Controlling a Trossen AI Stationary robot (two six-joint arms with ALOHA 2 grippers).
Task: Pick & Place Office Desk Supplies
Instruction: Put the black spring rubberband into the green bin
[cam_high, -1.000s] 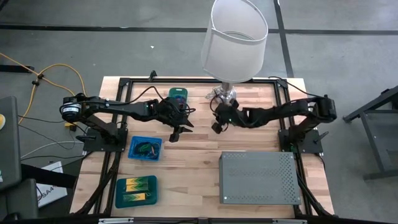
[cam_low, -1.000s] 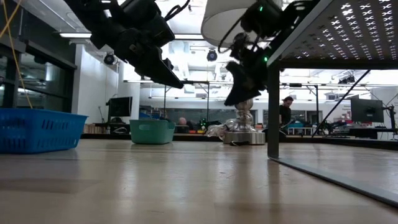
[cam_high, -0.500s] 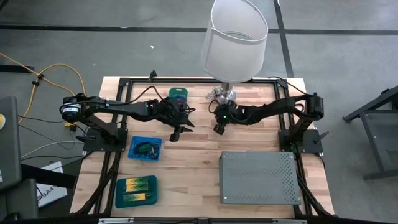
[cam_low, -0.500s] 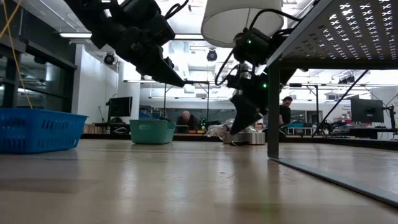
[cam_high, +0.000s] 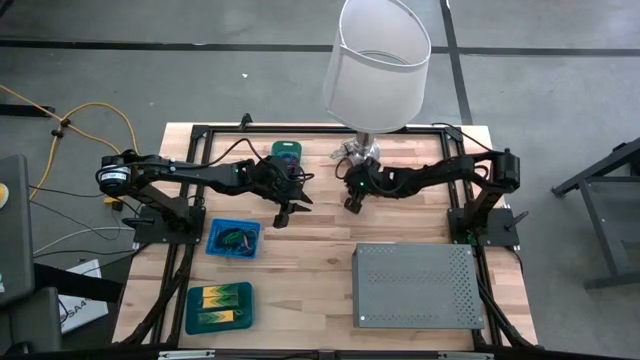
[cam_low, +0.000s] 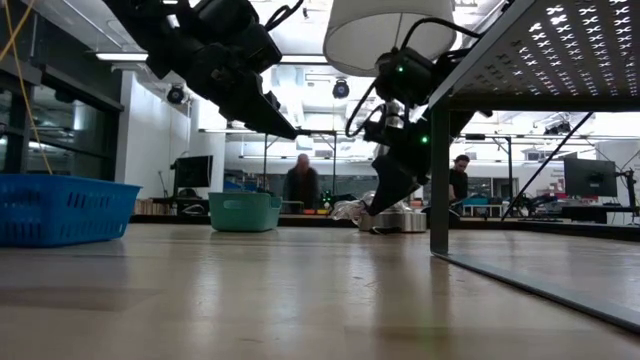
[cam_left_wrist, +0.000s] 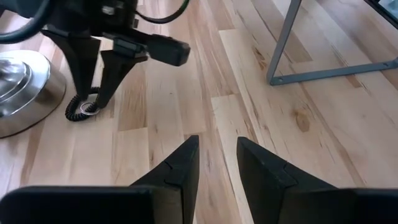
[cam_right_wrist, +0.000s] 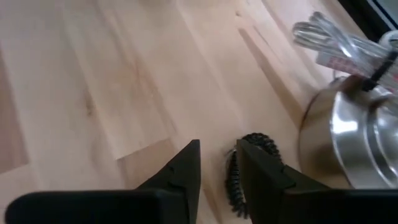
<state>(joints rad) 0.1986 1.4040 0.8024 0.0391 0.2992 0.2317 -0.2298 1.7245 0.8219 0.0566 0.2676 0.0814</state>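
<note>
The left gripper hovers mid-table, fingers slightly parted and empty. The right gripper is down near the table's far edge, fingers parted astride a black coiled loop just beside the lamp base.

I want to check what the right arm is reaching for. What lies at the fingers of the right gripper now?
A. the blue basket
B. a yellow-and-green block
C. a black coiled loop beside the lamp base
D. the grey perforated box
C: the right gripper has its fingers down at the black coiled loop on the wood, next to the chrome lamp base.
</note>
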